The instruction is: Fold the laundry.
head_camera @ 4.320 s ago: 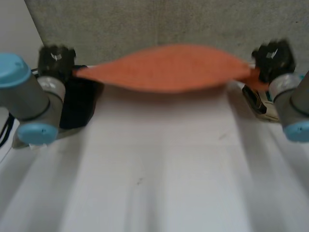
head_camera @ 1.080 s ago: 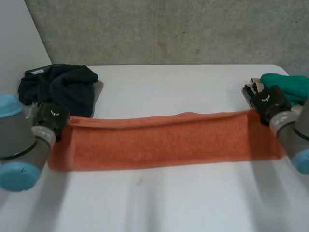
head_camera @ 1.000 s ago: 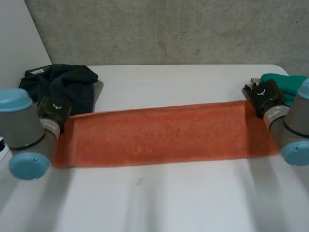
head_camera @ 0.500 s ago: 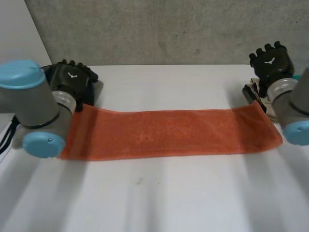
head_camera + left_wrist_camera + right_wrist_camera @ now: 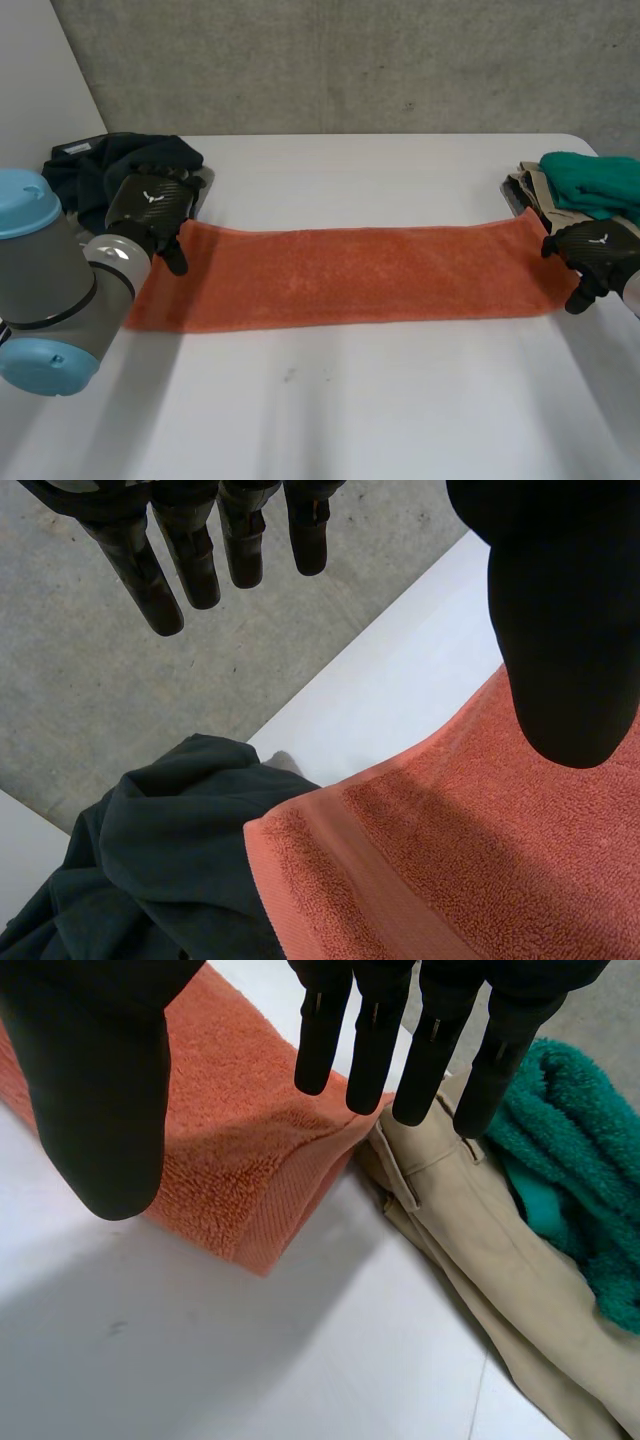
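An orange terry towel (image 5: 350,275) lies flat on the white table (image 5: 350,410) as a long, narrow strip running across the middle of the head view, from centre left to centre right. Its pile is looped and fuzzy, and a flatter woven band crosses each short end.

The left hand (image 5: 150,205), black and glossy, hangs over the towel's left end at the centre left of the head view. In its own wrist view the fingers (image 5: 190,550) are straight and spread, with the thumb well apart from them, and they grip nothing. The towel's far corner lies below, between the fingertips and the thumb.

The right hand (image 5: 598,250) hangs over the towel's right end at the centre right of the head view. Its wrist view shows straight fingers (image 5: 375,1040) side by side, with the thumb held wide of them. This hand also holds nothing; the towel's thick end lies beneath the palm.

A crumpled dark green garment (image 5: 95,170) of smooth, soft cloth sits in the upper left of the head view, touching the towel's far left corner. In the upper right, beige trousers (image 5: 528,190) of flat woven cloth lie just beside the towel's far right corner. A bunched teal terry towel (image 5: 590,180) rests on top of them.

A grey concrete wall (image 5: 350,60) runs behind the table.
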{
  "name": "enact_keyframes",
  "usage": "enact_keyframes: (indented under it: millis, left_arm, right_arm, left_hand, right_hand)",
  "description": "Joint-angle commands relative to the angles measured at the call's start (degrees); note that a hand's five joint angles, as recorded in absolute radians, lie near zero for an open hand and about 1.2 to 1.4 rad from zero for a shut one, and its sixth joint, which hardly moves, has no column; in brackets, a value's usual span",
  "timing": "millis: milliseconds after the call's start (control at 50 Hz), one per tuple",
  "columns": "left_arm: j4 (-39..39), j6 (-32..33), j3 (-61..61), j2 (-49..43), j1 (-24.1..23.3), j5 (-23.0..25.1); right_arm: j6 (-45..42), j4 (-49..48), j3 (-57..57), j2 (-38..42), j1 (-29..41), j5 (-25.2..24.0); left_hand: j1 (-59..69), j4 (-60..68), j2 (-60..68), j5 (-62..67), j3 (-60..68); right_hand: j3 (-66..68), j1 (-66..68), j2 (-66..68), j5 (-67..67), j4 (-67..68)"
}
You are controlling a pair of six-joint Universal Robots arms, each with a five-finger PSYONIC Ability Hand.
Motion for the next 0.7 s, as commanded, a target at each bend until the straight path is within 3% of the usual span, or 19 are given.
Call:
enact_keyframes:
  millis: [20,120,160,180,320,520,640,680,700]
  left_arm:
    - [1.14,0.04,-0.72,-0.20,0.11,-0.09]
    - [1.85,0.04,-1.43,-0.20,0.11,-0.08]
    - [2.11,0.04,-1.60,-0.20,0.11,-0.08]
    - [2.29,0.04,-1.78,-0.20,0.11,-0.17]
    - [2.73,0.04,-2.04,0.07,-0.16,-0.17]
    - [2.64,0.13,-3.62,3.05,-0.07,-0.17]
    - [2.64,0.04,-4.50,4.46,0.02,-0.17]
    - [2.64,0.04,-4.50,4.81,0.10,-0.26]
    - [2.64,0.04,-4.50,4.90,0.11,-0.26]
  right_arm:
    - [-0.18,-3.90,-1.07,4.71,0.61,0.35]
    - [-2.02,-6.00,-1.69,7.43,0.70,0.44]
    - [-3.34,-6.88,-1.95,8.22,0.70,0.52]
    - [-3.61,-7.32,-2.13,8.22,0.61,0.78]
    - [-3.26,-8.73,-1.34,6.21,-1.32,6.23]
    - [-10.89,-5.57,-1.51,-0.65,-13.71,7.82]
    - [-15.29,-4.16,-7.04,-1.18,-13.11,17.30]
    - [-15.30,-4.16,-8.10,-1.70,-10.83,18.97]
    - [-15.21,-4.34,-9.32,-2.32,-6.47,19.42]
  left_hand:
    - [-1.17,-1.63,-2.06,-2.85,-2.07]
    - [-1.17,-1.63,-2.06,-2.85,-2.07]
    - [-1.17,-1.63,-2.06,-2.85,-2.07]
    - [-1.17,-1.63,-2.06,-2.85,-2.07]
    - [-1.17,-1.63,-2.06,-2.85,-2.07]
    - [-1.17,-1.63,-2.06,-2.85,-2.07]
    - [-1.17,-1.63,-2.06,-2.85,-2.07]
    - [-1.17,-1.63,-2.06,-2.85,-2.07]
    - [-1.17,-1.63,-2.06,-2.85,-2.07]
  right_hand:
    - [5.44,5.77,5.81,4.79,5.27]
    - [11.30,11.63,11.67,10.65,11.14]
    - [41.92,42.25,42.28,41.26,41.75]
    - [50.04,50.37,50.41,49.39,49.87]
    - [50.13,50.46,50.49,49.47,49.96]
    - [50.13,50.46,50.49,49.47,49.96]
    - [50.13,50.46,50.49,49.47,49.96]
    - [50.13,50.46,50.49,49.47,49.96]
    - [50.13,50.46,50.49,49.47,49.96]
